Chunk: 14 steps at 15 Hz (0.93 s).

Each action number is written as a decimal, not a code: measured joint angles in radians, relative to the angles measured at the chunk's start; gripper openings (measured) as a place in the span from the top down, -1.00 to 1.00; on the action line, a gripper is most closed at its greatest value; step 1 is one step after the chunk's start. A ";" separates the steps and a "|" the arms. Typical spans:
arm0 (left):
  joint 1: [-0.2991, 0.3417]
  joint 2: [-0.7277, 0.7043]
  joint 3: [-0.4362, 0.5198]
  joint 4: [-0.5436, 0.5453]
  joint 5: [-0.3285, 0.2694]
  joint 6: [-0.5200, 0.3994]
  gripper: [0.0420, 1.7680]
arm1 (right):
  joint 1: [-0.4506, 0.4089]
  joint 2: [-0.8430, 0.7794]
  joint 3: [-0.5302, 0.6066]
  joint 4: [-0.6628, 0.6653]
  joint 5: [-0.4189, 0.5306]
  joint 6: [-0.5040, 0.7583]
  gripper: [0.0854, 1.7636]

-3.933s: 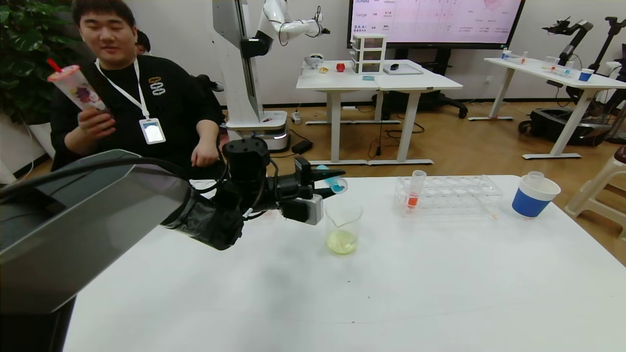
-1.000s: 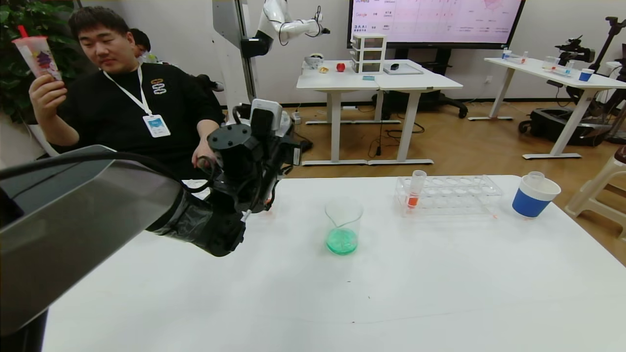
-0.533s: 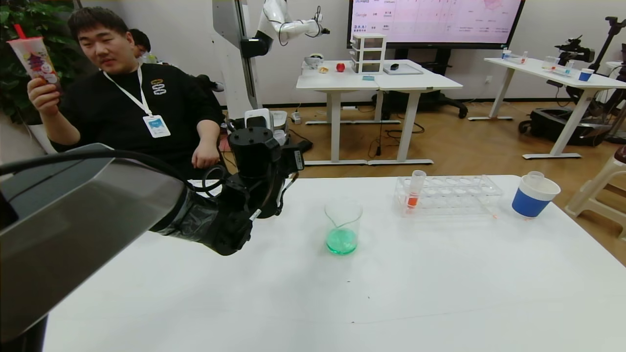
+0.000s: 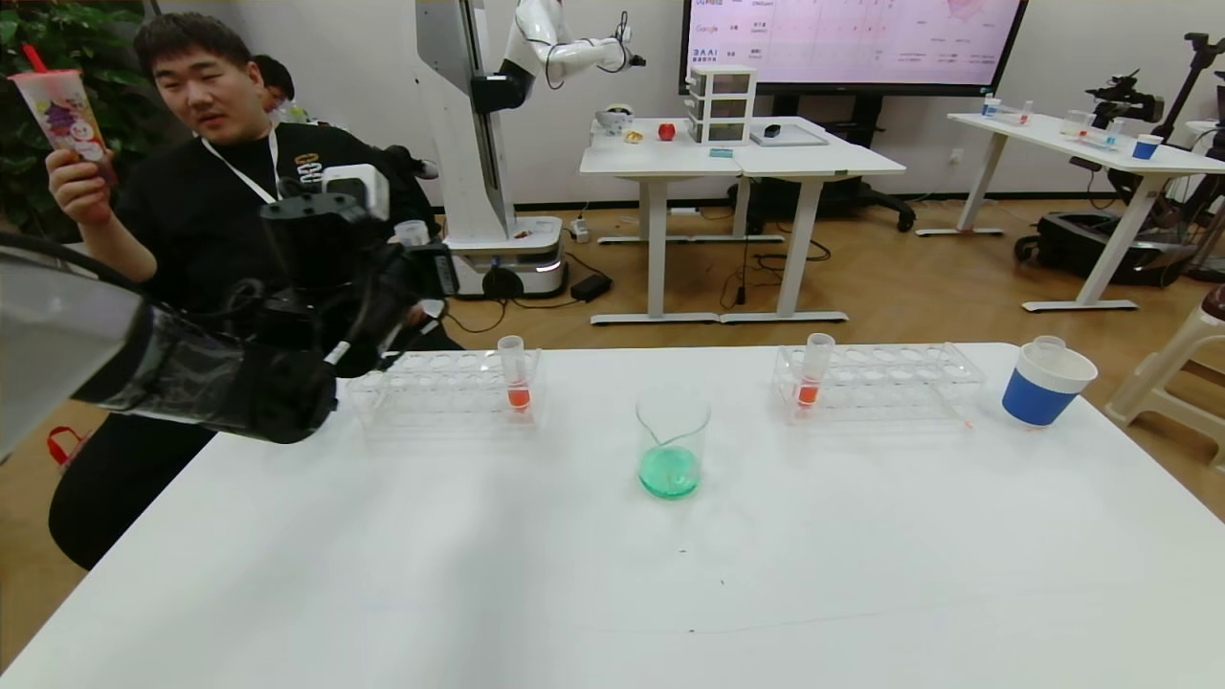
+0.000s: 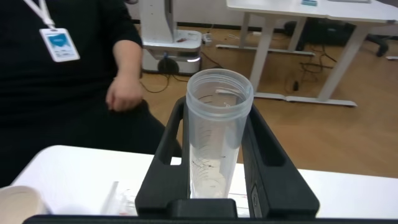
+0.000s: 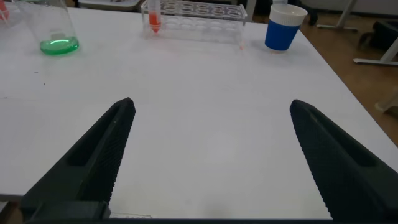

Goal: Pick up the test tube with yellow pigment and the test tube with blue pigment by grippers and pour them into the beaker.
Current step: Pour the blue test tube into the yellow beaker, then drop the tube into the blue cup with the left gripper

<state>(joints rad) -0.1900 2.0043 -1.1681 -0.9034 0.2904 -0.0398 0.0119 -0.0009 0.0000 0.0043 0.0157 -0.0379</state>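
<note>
The left gripper point(image 5: 214, 180) has its two black fingers point(image 5: 166, 155) clamped on a clear test tube point(image 5: 216, 134), now empty apart from traces on the inner wall, held upright with its open mouth up. In the head view this gripper point(image 4: 412, 263) hangs above the far left corner of the white table point(image 4: 612, 574), over the left end of a clear rack point(image 4: 440, 383) that stands along the far edge and carries one tube with orange-red liquid point(image 4: 515, 375).

The right gripper point(image 6: 211, 155) is spread wide with nothing between its fingers point(image 6: 102, 149), low over the near right part of the table.

The beaker point(image 4: 672, 442) stands near the middle of the table, closer to the far edge, with green liquid pooled in its bottom. A second rack point(image 4: 880, 378) with another orange-red tube point(image 4: 813, 371) sits along the far edge to the right, and a blue-and-white paper cup point(image 4: 1043, 385) stands near the far right corner; a clear tube pokes out of it. A seated man point(image 4: 239, 191) holds up a drink cup beyond the far left corner.
</note>
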 joint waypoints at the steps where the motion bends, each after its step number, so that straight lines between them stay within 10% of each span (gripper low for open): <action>1: 0.056 -0.017 0.020 0.000 -0.033 0.004 0.48 | 0.000 0.000 0.000 0.000 0.000 0.000 -0.97; 8: 0.382 -0.001 0.132 -0.141 -0.179 0.009 0.48 | 0.000 0.000 0.000 0.000 0.000 0.000 -0.97; 14: 0.443 0.080 0.132 -0.169 -0.200 0.001 0.48 | 0.000 0.000 0.000 0.000 0.000 0.000 -0.97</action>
<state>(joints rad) 0.2530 2.0845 -1.0362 -1.0728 0.0909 -0.0383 0.0115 -0.0009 0.0000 0.0047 0.0157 -0.0379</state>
